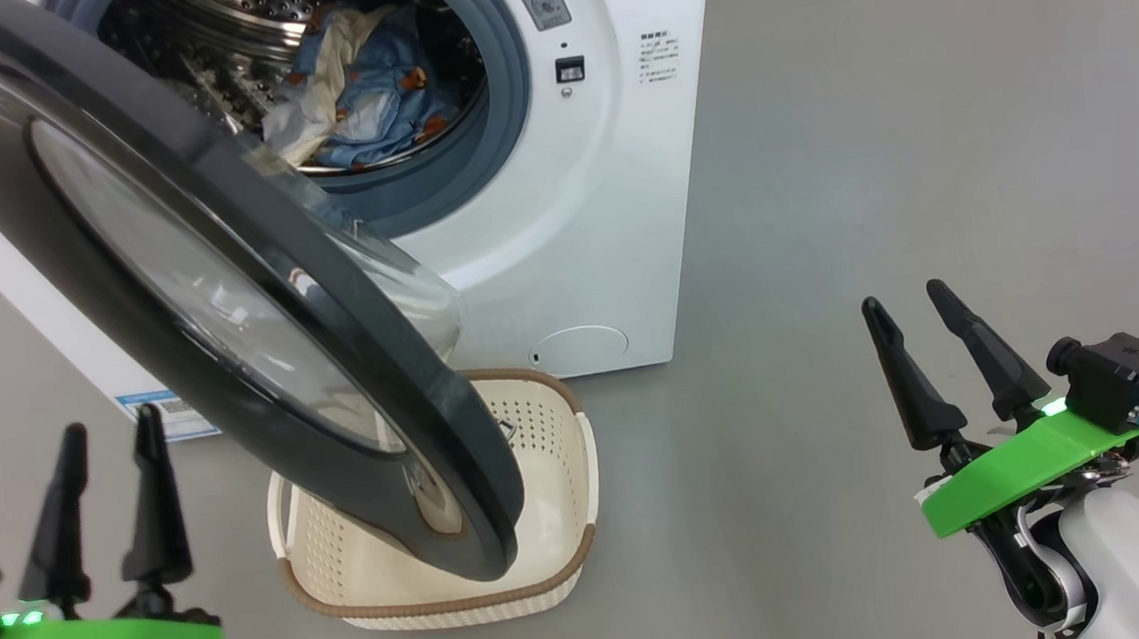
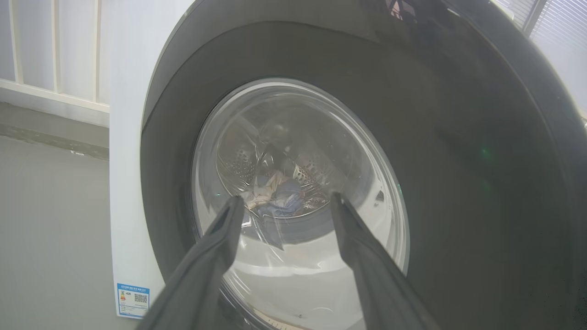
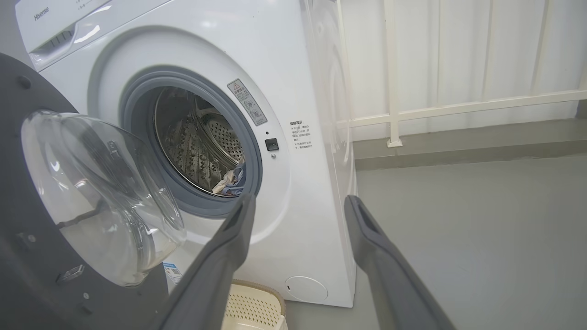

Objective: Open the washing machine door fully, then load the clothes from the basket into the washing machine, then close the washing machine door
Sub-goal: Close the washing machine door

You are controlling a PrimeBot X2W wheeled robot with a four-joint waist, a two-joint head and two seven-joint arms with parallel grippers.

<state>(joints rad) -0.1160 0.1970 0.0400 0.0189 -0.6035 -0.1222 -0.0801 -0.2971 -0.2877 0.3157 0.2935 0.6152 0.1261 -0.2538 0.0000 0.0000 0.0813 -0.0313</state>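
The white washing machine (image 1: 565, 250) stands ahead with its round black door (image 1: 176, 287) swung partly out over the cream basket (image 1: 546, 562), which looks bare inside. Light blue and cream clothes (image 1: 363, 88) lie in the steel drum, also seen as clothes (image 3: 231, 181) from the right wrist and through the door glass (image 2: 293, 183) from the left wrist. My left gripper (image 1: 106, 432) is open at the lower left, in front of the door's outer face and apart from it. My right gripper (image 1: 904, 301) is open at the lower right, well clear of the machine.
Grey floor (image 1: 917, 135) spreads to the right of the machine. A white railing (image 3: 458, 110) and wall stand behind it. A blue sticker (image 2: 133, 300) sits low on the machine's left side.
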